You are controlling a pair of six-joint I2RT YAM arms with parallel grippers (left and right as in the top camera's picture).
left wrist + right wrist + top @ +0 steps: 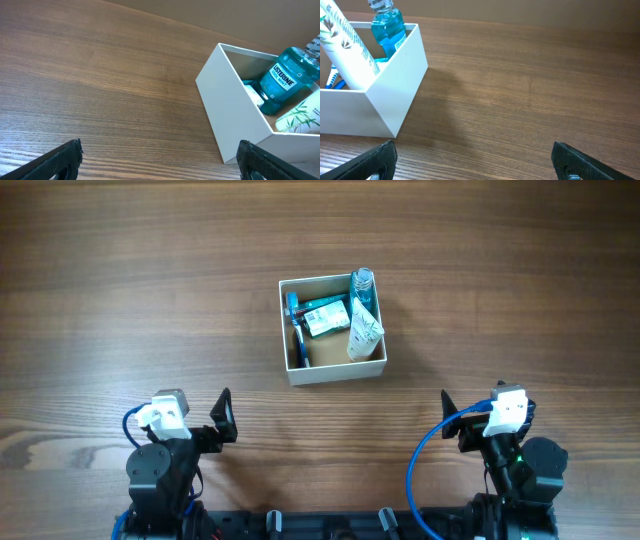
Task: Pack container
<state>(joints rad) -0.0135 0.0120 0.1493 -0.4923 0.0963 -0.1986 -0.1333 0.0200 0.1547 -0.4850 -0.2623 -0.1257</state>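
Two arms: both mine, drawn back at the near edge of the brown wood-grain desk (pixel 140 270).
Left fingers (pixel 60 159): I hold them spread wide, gripping nothing.
Right fingers (pixel 580 161): spread wide too, nothing between them.
Small square white-walled container with tan cardboard floor (pixel 335 371): stands lidless on the desk, ahead of me, well apart from both sets of fingers.
Contents: blue Listerine mouthwash bottle (pixel 285 80) in the far right corner; white tube printed with green leaves (pixel 364 330) against the right wall; teal-and-white packet (pixel 325 318) mid-box; blue-handled item (pixel 297 330) by the left wall, too small to identify.
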